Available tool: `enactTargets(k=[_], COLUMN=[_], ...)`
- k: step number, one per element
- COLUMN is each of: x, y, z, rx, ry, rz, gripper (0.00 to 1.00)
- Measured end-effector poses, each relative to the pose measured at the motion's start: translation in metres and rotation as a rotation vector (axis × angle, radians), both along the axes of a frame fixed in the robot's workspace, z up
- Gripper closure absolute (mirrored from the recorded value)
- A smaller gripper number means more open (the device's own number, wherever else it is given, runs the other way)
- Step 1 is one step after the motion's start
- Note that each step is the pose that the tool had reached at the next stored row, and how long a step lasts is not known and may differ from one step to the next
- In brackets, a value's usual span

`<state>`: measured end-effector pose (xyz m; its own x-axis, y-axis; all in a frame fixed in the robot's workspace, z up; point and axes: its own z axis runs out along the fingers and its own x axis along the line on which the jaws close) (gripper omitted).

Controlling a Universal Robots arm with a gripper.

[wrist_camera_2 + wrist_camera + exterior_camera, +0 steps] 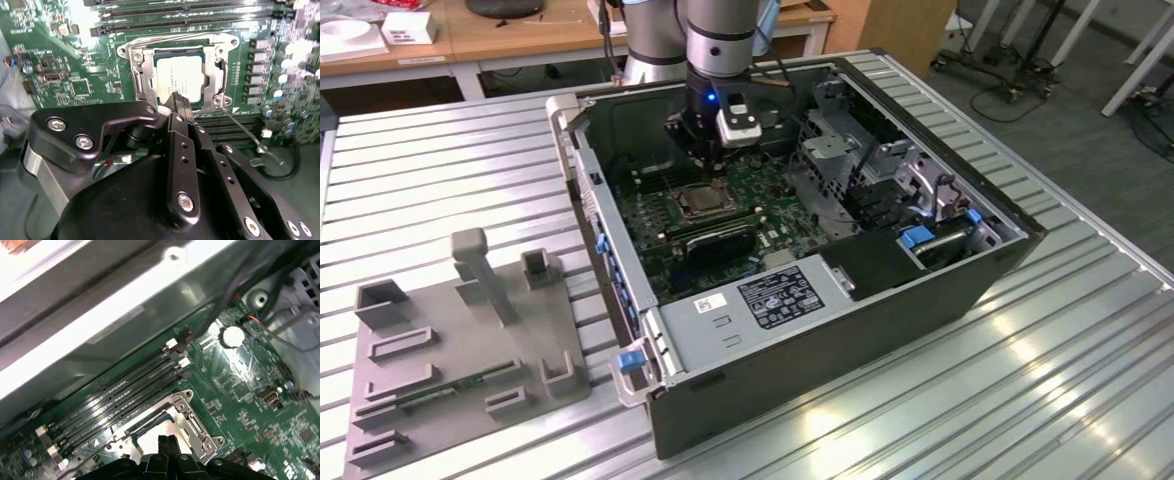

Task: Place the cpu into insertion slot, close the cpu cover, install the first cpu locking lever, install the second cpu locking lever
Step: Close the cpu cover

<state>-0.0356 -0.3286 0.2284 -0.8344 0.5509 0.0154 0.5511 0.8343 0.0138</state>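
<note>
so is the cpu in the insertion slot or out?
In. In the second wrist view the cpu lies flat inside the insertion slot, framed by the cpu cover.

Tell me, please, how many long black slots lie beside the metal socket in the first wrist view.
4 long black slots, parallel and side by side, between the socket and the grey case wall. Others may be hidden beyond the picture's edge.
</note>
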Motion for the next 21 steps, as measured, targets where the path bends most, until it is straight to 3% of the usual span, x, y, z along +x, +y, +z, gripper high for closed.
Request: enactTargets(k=[21], x=[0.0], y=[0.0], z=[-0.0002], rx=[0.0], ry=[0.0], rz=[0.382], gripper=[0.9])
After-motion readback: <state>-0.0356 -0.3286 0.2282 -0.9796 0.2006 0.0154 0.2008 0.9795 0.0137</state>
